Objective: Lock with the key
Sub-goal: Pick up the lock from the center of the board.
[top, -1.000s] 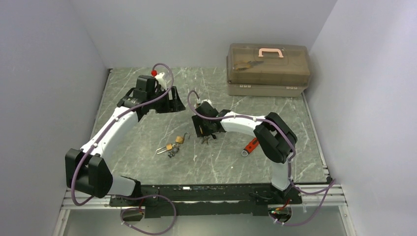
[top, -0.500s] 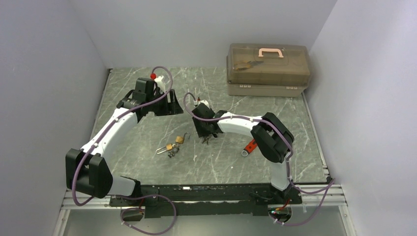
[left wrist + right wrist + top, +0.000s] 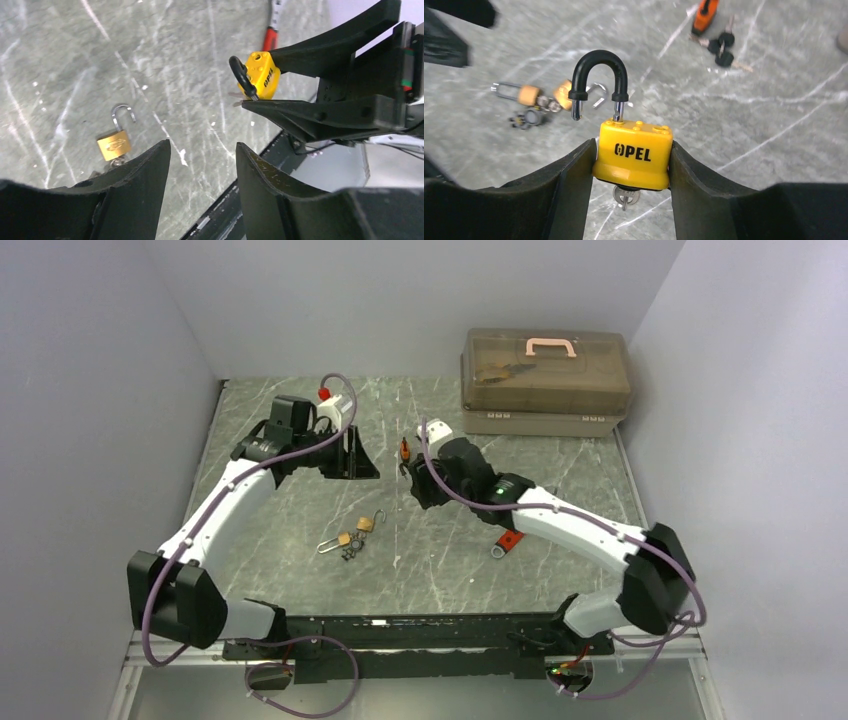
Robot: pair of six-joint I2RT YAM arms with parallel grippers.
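Note:
My right gripper [image 3: 632, 145] is shut on a yellow padlock [image 3: 634, 155] marked OPEL, held above the table by its two sides. Its black shackle [image 3: 598, 75] stands open, one leg out of the body. A silver key [image 3: 624, 196] sticks out of the underside. In the top view the right gripper [image 3: 408, 465] faces my left gripper [image 3: 355, 455], a short gap apart. The left gripper [image 3: 202, 145] is open and holds nothing, and the yellow padlock [image 3: 262, 75] hangs in front of it, up and to the right.
Two small brass padlocks [image 3: 365, 524] [image 3: 343, 539], one with an open shackle, lie mid-table. An orange-handled tool [image 3: 510, 540] lies behind and left of the right gripper, with black-headed keys [image 3: 721, 47] beside it. A brown toolbox [image 3: 545, 380] stands at the back right.
The right arm rose from the table with the yellow padlock and swung toward the back, its elbow out to the right. The left gripper narrowed and turned toward it.

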